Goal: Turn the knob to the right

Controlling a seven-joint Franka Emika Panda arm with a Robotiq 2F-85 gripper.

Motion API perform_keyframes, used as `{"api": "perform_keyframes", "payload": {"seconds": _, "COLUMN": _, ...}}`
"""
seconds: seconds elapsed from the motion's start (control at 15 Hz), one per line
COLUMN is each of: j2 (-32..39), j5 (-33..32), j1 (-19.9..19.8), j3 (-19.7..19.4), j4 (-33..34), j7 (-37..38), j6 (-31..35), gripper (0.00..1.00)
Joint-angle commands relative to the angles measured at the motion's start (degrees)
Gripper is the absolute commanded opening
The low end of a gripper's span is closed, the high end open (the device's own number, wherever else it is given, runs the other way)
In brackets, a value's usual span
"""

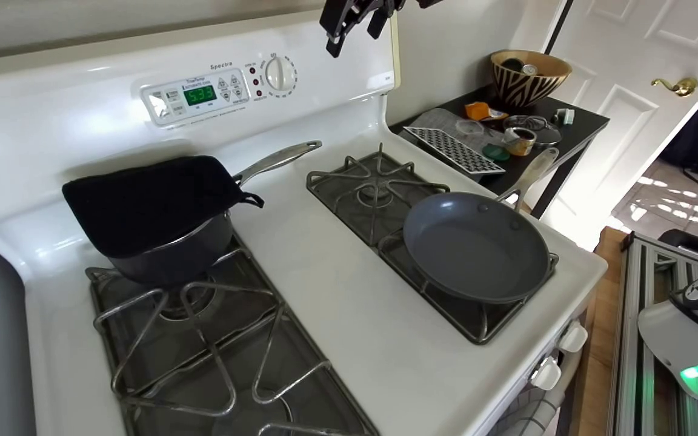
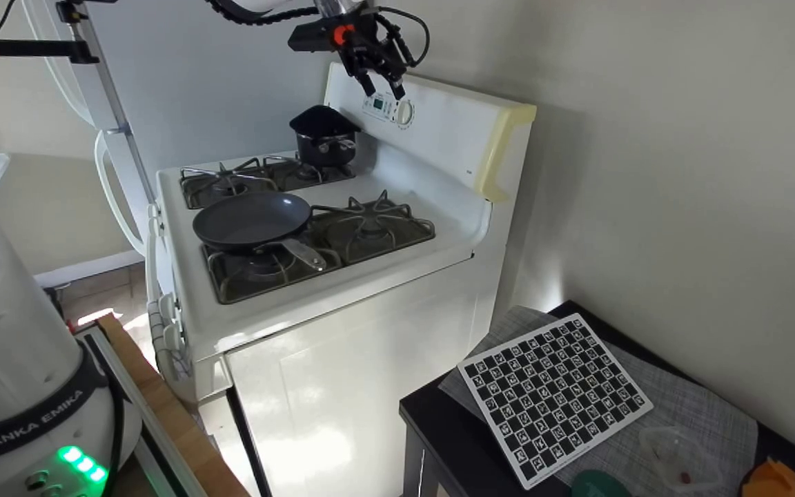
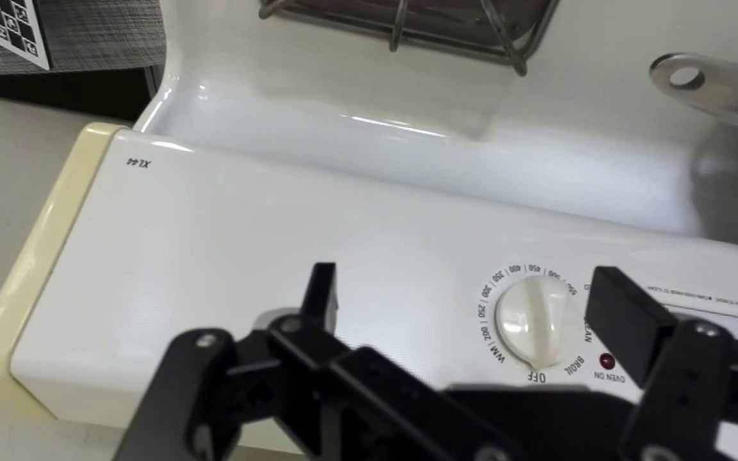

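Observation:
The white round oven knob (image 1: 280,74) sits on the stove's upright back panel, right of the green clock display. It also shows in an exterior view (image 2: 405,112) and in the wrist view (image 3: 537,323), where its pointed end is at the OFF mark. My gripper (image 3: 463,275) is open and empty, with its fingers wide apart. In the wrist view the knob appears between the fingers, nearer the right one, and the fingers are apart from it. In both exterior views the gripper (image 1: 355,39) (image 2: 384,90) hangs above the panel near the knob.
A grey pan (image 1: 476,248) sits on a front burner. A dark pot (image 2: 326,150) with a black cloth over it (image 1: 149,203) stands at the back, its handle (image 1: 279,160) jutting out below the panel. A side table holds a checkerboard (image 2: 556,393) and a striped bowl (image 1: 525,82).

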Motion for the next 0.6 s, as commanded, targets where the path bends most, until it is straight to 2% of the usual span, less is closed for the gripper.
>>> {"api": "perform_keyframes", "payload": {"seconds": 0.0, "j2": 0.2, "j5": 0.1, "j1": 1.3, "j3": -1.3, "j4": 0.1, "j7": -0.2, "j6": -0.1, "gripper": 1.0}}
{"api": "perform_keyframes", "payload": {"seconds": 0.53, "j2": -0.2, "j5": 0.1, "j1": 1.2, "j3": -1.5, "j4": 0.1, "j7": -0.3, "j6": -0.1, "gripper": 1.0}}
